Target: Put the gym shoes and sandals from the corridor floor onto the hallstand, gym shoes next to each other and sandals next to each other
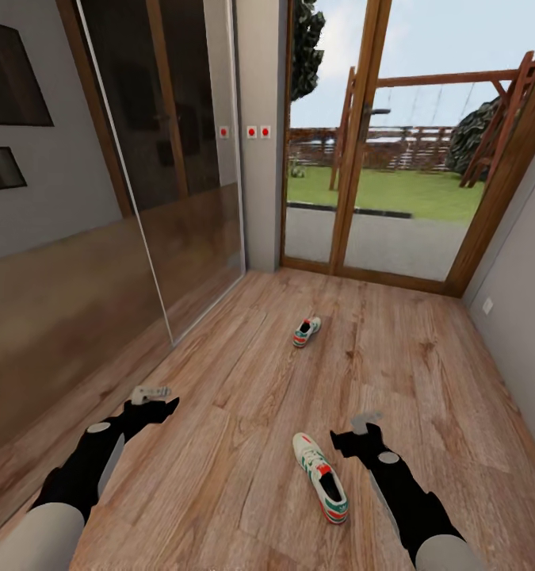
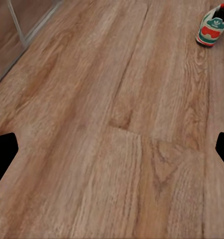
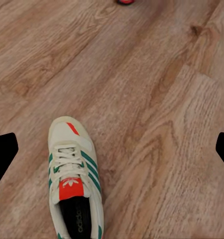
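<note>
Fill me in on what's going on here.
A two-armed robot stands in a corridor facing a glass door. Two gym shoes lie apart on the wood floor: the near shoe sits just beside the right gripper, the far shoe lies closer to the door. The left gripper hovers over bare planks. Both grippers are open and hold nothing.

Light brown wood-grain plank floor [image 1: 243,444], two shoes sitting on it

One white lace-up sneaker with green side stripes and a red-orange tongue label [image 1: 321,487] lies flat close by, toe pointing away toward the glass door. Its matching sneaker [image 1: 306,331] sits well apart, further up the planks, also upright on its sole.
</note>
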Controlling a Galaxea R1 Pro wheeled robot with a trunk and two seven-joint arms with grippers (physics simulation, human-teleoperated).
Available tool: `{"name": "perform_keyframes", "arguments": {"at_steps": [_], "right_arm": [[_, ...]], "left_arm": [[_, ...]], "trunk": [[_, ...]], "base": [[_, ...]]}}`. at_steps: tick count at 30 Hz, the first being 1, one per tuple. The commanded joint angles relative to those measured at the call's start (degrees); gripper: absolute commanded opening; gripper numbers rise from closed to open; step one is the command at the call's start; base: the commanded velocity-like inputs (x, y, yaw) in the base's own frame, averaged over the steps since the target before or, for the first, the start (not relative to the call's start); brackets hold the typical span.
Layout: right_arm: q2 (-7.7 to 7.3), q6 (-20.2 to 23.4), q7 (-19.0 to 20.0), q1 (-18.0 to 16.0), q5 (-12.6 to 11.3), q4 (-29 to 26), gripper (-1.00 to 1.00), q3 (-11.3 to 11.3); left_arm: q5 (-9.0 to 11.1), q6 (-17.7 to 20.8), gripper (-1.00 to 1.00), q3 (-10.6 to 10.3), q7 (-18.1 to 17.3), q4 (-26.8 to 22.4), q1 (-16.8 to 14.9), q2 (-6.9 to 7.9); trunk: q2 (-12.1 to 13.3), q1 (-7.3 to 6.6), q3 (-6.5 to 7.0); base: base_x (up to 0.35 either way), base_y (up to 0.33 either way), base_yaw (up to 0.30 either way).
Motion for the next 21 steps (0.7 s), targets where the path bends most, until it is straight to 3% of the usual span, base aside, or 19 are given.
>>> {"name": "perform_keyframes", "arguments": {"at_steps": [1,8,16,21], "right_arm": [[0.32,0.17,-0.17,-0.04,1.11,-0.26,1.00,-0.40],[1.08,-3.21,-3.33,-0.11,3.53,5.05,1.00,-0.40],[1.04,-16.62,-3.91,-0.12,4.23,13.50,1.00,-0.45],[0.91,-22.15,-3.98,-0.12,4.32,15.67,1.00,-0.42]], "left_arm": [[-0.57,0.58,1.00,-0.16,-0.48,-0.51,-0.04,-0.06],[-0.51,1.88,1.00,-1.69,-0.48,-2.16,-0.08,-0.41],[-0.47,2.12,1.00,-1.95,-0.48,-2.47,-0.09,-0.69],[-0.49,2.15,1.00,-1.98,-0.48,-2.51,-0.09,-0.86]], "trunk": [[-0.44,0.21,-0.24],[-3.25,1.75,-1.49],[-6.45,3.51,-2.93],[-8.46,4.61,-3.83]], "base": [[0.000,0.000,0.000],[0.000,0.000,0.000],[0.000,0.000,0.000],[0.000,0.000,0.000]]}}
